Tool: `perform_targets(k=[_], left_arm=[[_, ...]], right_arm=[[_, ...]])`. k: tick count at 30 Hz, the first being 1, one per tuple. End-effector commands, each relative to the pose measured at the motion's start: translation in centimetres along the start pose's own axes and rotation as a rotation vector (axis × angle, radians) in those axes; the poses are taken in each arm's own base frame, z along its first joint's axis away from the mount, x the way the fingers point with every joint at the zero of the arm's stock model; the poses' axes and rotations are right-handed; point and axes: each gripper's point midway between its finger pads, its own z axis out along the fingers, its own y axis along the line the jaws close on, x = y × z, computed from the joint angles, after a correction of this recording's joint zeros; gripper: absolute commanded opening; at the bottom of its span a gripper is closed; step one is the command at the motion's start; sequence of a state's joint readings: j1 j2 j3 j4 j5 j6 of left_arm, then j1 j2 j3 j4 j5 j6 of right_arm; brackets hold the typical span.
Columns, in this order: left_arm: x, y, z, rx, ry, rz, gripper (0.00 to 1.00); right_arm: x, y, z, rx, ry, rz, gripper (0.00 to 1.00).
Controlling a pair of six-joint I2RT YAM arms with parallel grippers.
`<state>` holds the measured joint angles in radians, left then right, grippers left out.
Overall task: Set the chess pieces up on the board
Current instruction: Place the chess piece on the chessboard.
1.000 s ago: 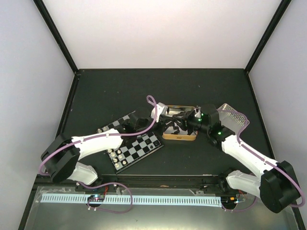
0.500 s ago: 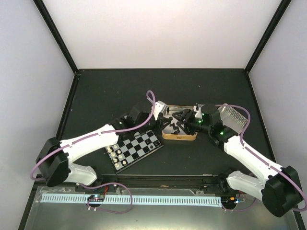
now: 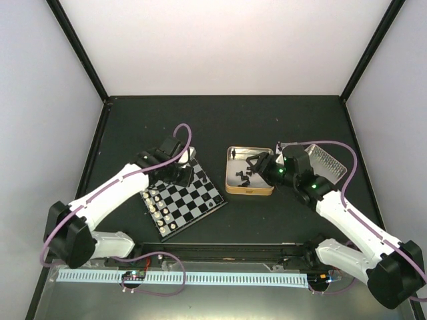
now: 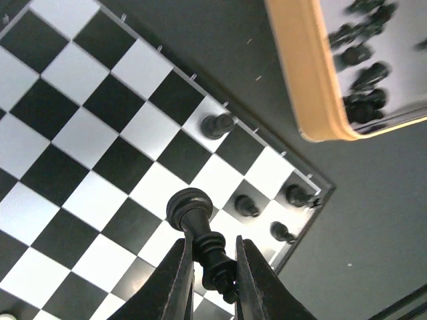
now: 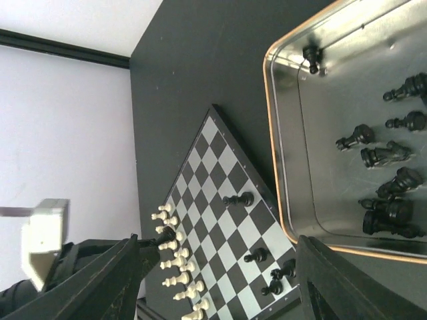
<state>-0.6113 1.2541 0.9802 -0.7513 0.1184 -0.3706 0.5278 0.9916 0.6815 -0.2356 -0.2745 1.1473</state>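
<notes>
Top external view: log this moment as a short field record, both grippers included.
left gripper: shut on one tiny black chess piece, over the small black-and-grey checkered chessboard
right gripper: open, nothing between its fingers, over the gold-rimmed rectangular tin
black pieces standing on board: four, near one corner
cream-white pieces: lined along the opposite edge
tin contents: several loose black pieces

We see the checkered board lying flat, four black chess pieces standing near one corner.

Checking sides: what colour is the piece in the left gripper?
Black piece, clearest in left wrist view.
</notes>
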Motion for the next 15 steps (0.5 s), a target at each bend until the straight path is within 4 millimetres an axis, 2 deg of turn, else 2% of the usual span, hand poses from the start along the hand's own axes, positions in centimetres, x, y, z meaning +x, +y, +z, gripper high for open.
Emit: perform_targets(k=[1,9,15], left_arm=[[1.6,1.3,1.0,-0.032,0.156,0.017,0.02],[2.3,2.8,4.5,-0.079,0.297,0.045,0.02],[2.6,2.5,5.9,-0.051,0.345,0.064,0.02]], right_arm=[[-1.4,1.3,-0.7,0.008,-0.058,-0.080,0.63],[-1.3,1.5,-0.3,0.009,-0.042,-0.092,0.63],[-1.2,1.3,-0.3,0.014,-0.039,-0.078,0.63]])
